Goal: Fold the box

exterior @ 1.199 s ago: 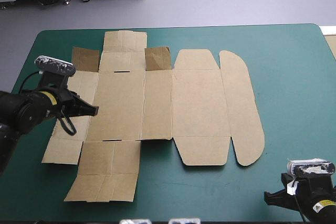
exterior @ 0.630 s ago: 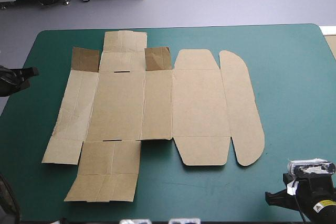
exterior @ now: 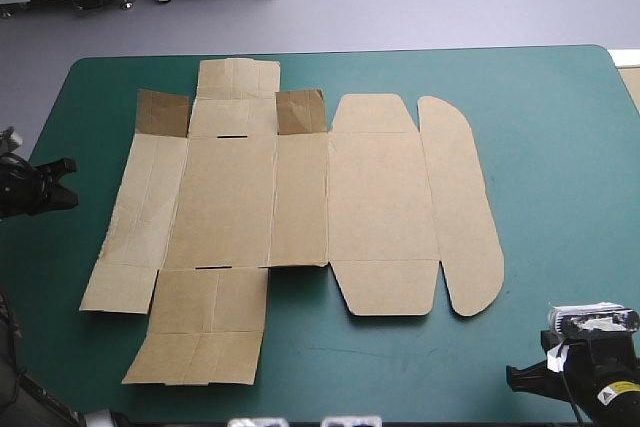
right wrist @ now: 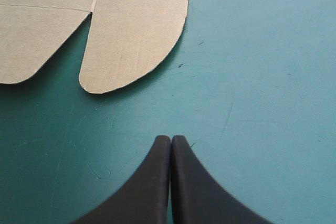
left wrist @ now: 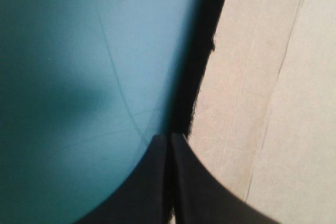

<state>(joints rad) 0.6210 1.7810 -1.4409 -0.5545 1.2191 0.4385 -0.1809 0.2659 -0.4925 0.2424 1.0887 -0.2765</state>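
The brown box (exterior: 300, 197) lies flat and unfolded across the middle of the teal-green table, with two darker small flaps (exterior: 300, 112) at its far side. My left gripper (exterior: 62, 187) is at the table's left edge, off the board. In the left wrist view it (left wrist: 169, 138) is shut and holds nothing, and the box's edge (left wrist: 262, 77) runs just ahead of and beside it. My right gripper (exterior: 520, 377) rests low near the front right corner. It (right wrist: 170, 139) is shut too, a short way from the box's rounded lid flap (right wrist: 136, 30).
Bare teal-green cover (exterior: 560, 147) stretches to the right of the box as far as the table's right edge. A narrower bare strip (exterior: 400, 357) runs along the front edge between the box and my right gripper.
Earlier my left gripper hovered over the box's left flap. It then pulled back off the board to the table's left edge, where it now sits slightly nearer the front. The right arm and the box have not moved.
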